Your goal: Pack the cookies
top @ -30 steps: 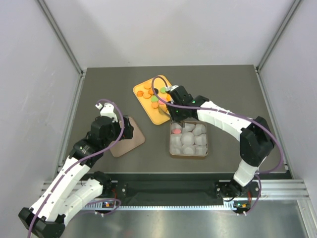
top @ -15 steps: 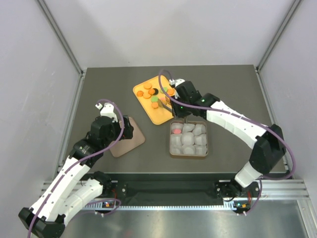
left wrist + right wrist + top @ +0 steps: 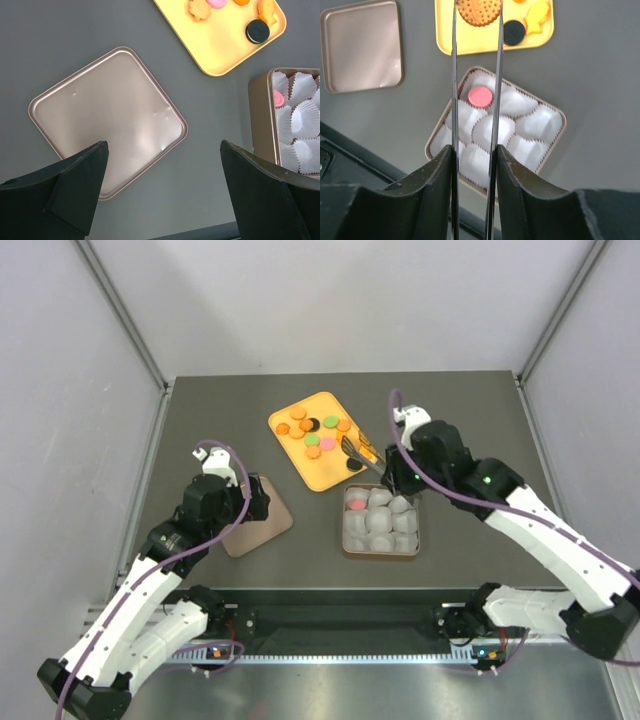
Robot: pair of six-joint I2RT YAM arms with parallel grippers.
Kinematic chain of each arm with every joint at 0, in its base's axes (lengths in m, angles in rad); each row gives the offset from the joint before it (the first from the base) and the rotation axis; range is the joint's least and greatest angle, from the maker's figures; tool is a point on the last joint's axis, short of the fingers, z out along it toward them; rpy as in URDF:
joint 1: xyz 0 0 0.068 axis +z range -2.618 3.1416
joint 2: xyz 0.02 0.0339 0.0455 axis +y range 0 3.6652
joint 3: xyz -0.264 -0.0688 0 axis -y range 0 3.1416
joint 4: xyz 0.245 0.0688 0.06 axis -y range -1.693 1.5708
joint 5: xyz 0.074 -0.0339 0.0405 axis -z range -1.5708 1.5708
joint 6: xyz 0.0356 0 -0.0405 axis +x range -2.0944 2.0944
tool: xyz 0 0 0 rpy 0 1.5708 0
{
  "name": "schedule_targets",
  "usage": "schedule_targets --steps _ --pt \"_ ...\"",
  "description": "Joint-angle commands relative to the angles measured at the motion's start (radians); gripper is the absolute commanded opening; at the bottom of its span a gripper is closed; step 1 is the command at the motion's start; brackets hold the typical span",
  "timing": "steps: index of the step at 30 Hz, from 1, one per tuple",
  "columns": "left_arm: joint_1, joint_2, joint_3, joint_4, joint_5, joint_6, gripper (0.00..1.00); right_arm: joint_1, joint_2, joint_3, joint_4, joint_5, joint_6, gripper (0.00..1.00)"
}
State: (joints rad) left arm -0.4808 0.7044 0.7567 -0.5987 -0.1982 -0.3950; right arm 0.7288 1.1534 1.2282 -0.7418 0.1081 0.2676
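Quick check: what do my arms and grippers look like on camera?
White segmented shells with black joints on both the left arm and right arm. A purple cable runs along each. The left gripper and right gripper have matte black, wedge-shaped fingers.

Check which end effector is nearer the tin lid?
Left. The left end effector hovers above the tin lid; the right end effector, gripping tongs, is well off to its right, over the far edge of the tin.

Right pincer [image 3: 393,472] gripping tongs [image 3: 358,453], cookies [image 3: 313,432] on tray [image 3: 322,473]
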Motion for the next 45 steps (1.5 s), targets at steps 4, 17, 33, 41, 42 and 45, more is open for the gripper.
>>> schedule_targets --steps 4,17,33,41,42,45 --pt "-0.002 -0.02 -0.007 0.02 0.008 -0.005 0.98 -0.009 -0.194 -0.096 -0.117 0.021 0.036 0.33" --pt "-0.002 -0.019 -0.008 0.023 0.014 -0.004 0.98 -0.009 -0.285 -0.276 -0.107 -0.018 0.085 0.33" --pt "-0.002 -0.016 -0.008 0.023 0.009 -0.004 0.98 -0.009 -0.258 -0.337 -0.065 0.008 0.079 0.34" --pt "-0.002 -0.017 -0.008 0.022 0.009 -0.004 0.98 -0.011 -0.239 -0.351 -0.036 0.024 0.085 0.35" --pt "-0.002 -0.017 -0.008 0.022 0.009 -0.004 0.98 -0.009 -0.235 -0.352 -0.034 0.024 0.085 0.35" --pt "-0.002 -0.017 -0.008 0.02 0.008 -0.005 0.98 -0.011 -0.231 -0.355 -0.033 0.027 0.084 0.35"
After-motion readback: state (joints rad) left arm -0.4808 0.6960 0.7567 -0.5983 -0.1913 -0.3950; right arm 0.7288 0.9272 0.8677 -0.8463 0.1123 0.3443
